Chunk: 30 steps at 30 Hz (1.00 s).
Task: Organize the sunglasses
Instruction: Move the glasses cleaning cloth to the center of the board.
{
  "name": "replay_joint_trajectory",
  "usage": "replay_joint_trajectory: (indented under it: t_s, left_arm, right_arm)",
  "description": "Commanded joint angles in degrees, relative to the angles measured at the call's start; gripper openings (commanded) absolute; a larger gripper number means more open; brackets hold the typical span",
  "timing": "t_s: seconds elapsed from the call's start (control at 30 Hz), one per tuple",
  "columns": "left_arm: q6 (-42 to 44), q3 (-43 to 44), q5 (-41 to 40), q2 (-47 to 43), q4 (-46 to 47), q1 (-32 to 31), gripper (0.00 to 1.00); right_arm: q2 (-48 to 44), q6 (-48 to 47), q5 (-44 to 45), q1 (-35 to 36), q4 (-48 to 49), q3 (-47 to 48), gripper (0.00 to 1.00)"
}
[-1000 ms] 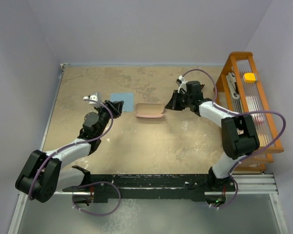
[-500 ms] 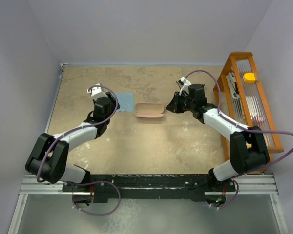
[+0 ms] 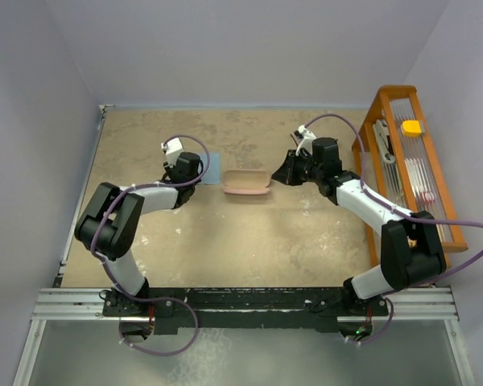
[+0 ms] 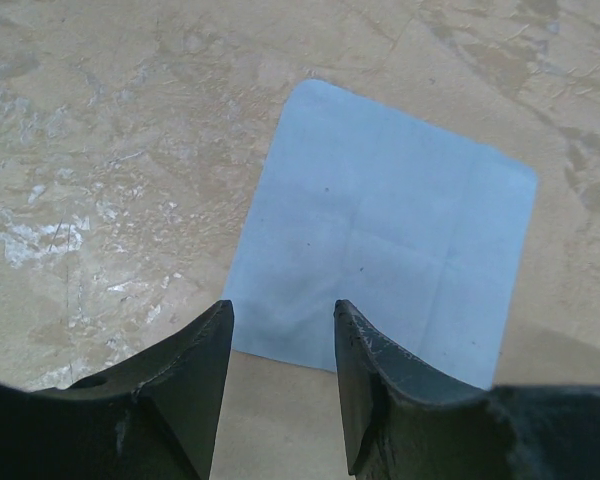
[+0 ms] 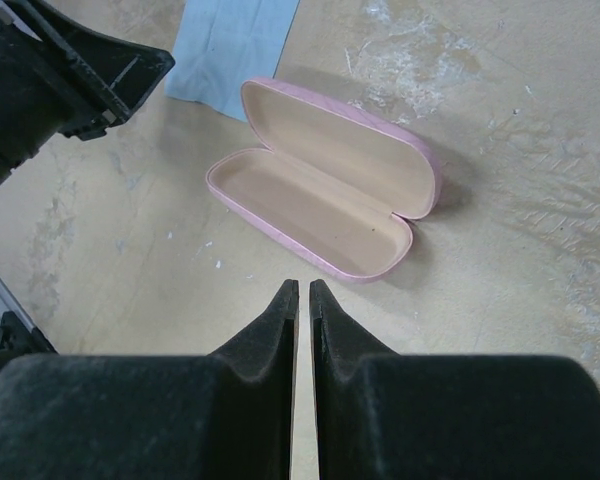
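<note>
Heads up: I can't spot the sunglasses in any of the three views, so I can't tell where they are. From the top camera the blue cloth (image 3: 214,160) is mostly buried under the left gripper (image 3: 185,170), with only a sliver poking out on the side toward the case. The orange rack (image 3: 398,90), out past the right arm's elbow, holds bits too small for me to name.

On the left wrist cam the finger bases are cut off by the bottom edge. The jaws sit partway apart with nothing in them, and the cloth's near edge lies right under the tips, the rest spread out ahead on the table (image 4: 80,120).

The right gripper (image 5: 303,290) is pinched to a thin slit, empty. The pink case (image 5: 340,140) lies open just ahead of its tips, not touching.
</note>
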Motion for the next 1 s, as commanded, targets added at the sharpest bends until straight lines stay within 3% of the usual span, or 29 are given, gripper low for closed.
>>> replay_joint_trajectory:
  t_s: [0.0,0.63,0.73,0.87,0.97]
  left_arm:
    - [2.0,3.3,-3.6,1.1,0.4,0.3,0.42]
    - [5.0,5.5,-5.2,8.0,0.9,1.5,0.42]
    - [5.0,5.6,-4.8,8.5,0.3,1.5,0.4]
    - [4.8,5.2,-4.5,8.8,-0.3,1.5,0.27]
    - [4.3,4.6,-4.3,8.6,0.0,1.5,0.27]
  right_arm:
    - [-1.6,0.3,-1.9,0.4,2.5,-0.1,0.11]
    - [0.4,0.3,-2.7,0.8,2.7,0.5,0.11]
    - [0.6,0.4,-2.7,0.8,2.7,0.6,0.11]
    - [0.4,0.4,-2.7,0.8,2.7,0.5,0.11]
    - [0.4,0.5,-2.8,0.8,2.7,0.5,0.11]
